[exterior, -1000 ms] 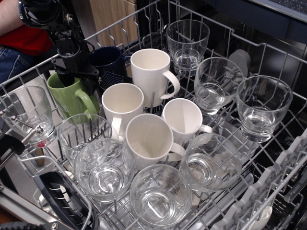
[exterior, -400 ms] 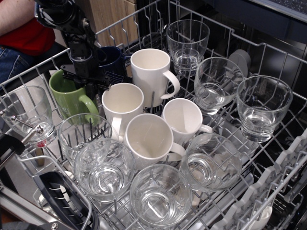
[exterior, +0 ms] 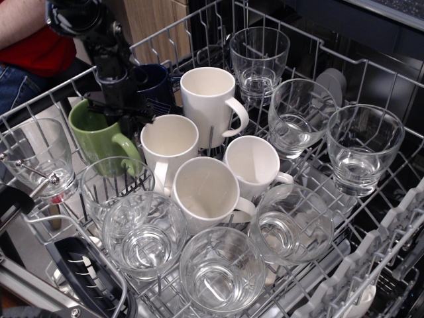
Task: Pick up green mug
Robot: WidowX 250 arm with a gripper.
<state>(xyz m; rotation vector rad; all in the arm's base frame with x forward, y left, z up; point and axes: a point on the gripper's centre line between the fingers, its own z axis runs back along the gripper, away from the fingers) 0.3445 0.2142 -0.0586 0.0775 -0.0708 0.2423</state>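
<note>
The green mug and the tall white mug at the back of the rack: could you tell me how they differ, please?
The green mug is olive and squat; the tall white mug is cream and stands higher. The gripper is at the green mug's rim, while nothing touches the white one. The green mug sits at the rack's left edge beside a dark navy mug; the white one stands nearer the middle. Both are open side up, with loop handles pointing right.

I see a wire dishwasher rack (exterior: pixel 391 218) carrying the load: the green mug (exterior: pixel 99 142) at rear left beside a navy mug (exterior: pixel 154 83), four white mugs (exterior: pixel 205 192) clustered at centre, and clear glasses (exterior: pixel 361 149) along the right and front edges.
</note>
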